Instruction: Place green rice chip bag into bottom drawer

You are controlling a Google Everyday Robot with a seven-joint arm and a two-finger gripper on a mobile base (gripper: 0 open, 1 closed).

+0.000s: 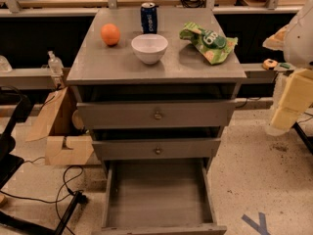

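The green rice chip bag (209, 40) lies crumpled on the right rear part of the grey cabinet top (122, 62). The bottom drawer (159, 195) is pulled fully out toward me, and its bare grey inside holds nothing. The two shallower drawers above it, each with a small round knob, are only slightly out. My gripper (283, 119) is at the end of the pale arm at the right edge of the view. It hangs beside the cabinet, above the level of the top and well right of the bag, touching neither.
On the cabinet top stand a white bowl (149, 48) in the middle, an orange (110, 34) at the left and a blue soda can (149, 17) at the back. A cardboard box (63, 131) and cables (58, 185) lie on the floor to the left.
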